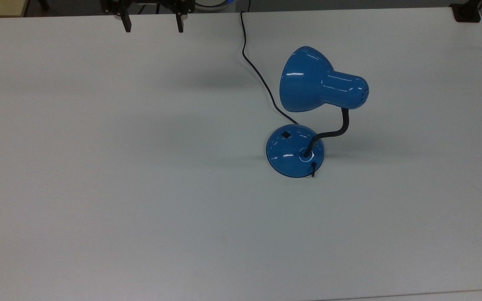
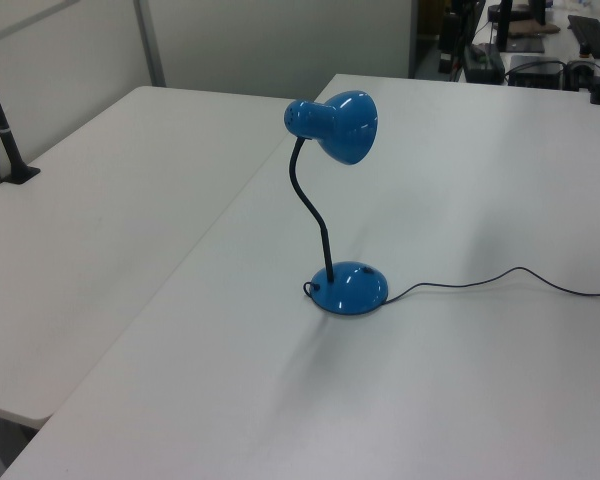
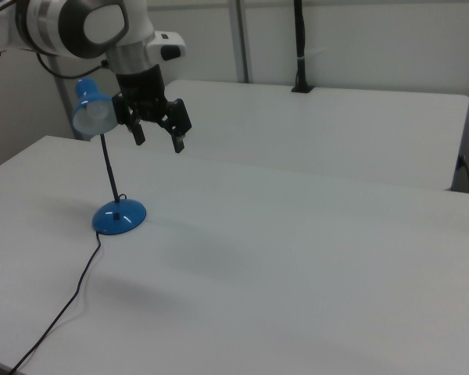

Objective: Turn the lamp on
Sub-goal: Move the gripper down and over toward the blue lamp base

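Tool [image 1: 154, 26] spread, holding nothing (high above table [image 1: 140, 188]); lamp [image 1: 303, 117] well apart, unlit.

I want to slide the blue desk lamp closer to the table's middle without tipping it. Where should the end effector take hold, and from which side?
Probably low on the black gooseneck, just above the domed base. The base is wide, smooth and rounded, offering no edge, while the neck is thin and rises near upright there. Come from the top view's left, the open table side; the shade overhangs above. The open end effector hangs at the top view's upper left.
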You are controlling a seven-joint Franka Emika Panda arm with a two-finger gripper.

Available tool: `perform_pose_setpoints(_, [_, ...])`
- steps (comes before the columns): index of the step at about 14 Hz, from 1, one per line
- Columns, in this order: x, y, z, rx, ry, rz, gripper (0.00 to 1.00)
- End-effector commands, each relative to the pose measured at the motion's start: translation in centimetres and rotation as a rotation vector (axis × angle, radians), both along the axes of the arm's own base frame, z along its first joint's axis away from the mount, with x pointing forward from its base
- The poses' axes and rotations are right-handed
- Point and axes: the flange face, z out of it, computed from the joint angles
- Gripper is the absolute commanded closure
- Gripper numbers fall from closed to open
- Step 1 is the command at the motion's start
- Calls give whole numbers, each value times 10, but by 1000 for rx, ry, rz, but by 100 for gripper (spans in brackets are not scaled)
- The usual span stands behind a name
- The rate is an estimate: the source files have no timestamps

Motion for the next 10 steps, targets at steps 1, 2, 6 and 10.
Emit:
perform_pose_setpoints(1, [-10, 0, -17, -15, 91, 252, 0])
perform_pose_setpoints(2, [-13, 6, -23, -10, 125, 287, 0])
perform_pose_setpoints(6, [-13, 36, -50, -25, 181, 320, 0])
perform_pose_setpoints(10, [-7, 69, -87, 3, 229, 335, 38])
